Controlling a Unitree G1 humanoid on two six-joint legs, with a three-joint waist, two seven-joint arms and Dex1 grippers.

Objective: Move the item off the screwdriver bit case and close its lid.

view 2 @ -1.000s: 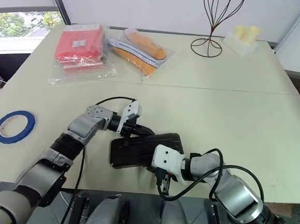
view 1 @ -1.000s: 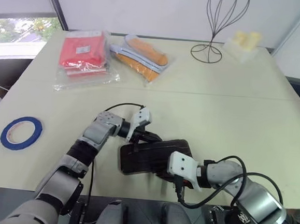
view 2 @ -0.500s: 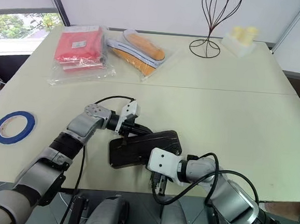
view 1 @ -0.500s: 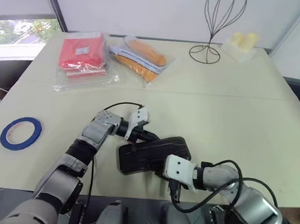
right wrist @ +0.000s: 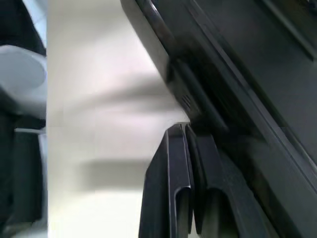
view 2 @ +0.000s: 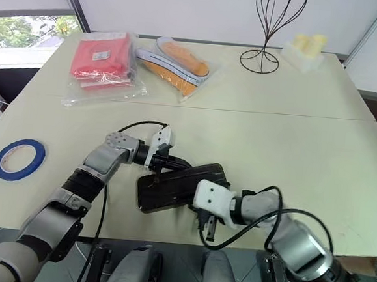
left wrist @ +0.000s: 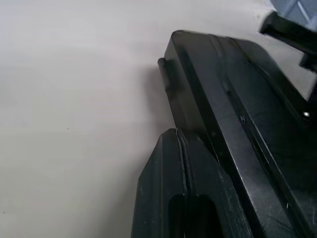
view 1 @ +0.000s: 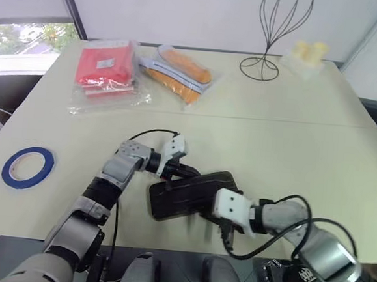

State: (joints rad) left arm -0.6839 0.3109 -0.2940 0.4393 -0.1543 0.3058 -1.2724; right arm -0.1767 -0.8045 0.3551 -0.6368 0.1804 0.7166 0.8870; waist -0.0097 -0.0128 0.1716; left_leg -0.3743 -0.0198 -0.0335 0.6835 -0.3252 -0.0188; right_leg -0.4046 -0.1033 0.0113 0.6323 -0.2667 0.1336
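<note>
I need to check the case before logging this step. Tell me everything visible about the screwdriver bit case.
The screwdriver bit case is a flat, dark, glossy plastic rectangle with rounded corners, lying near the table's front edge, turned a little askew. Its lid looks folded down over the tray, so no bits show. The left hand, fingers shut, presses at about the middle of its far long edge; the right hand, also shut, sits against its near right edge. Nothing lies on top of it.
</note>
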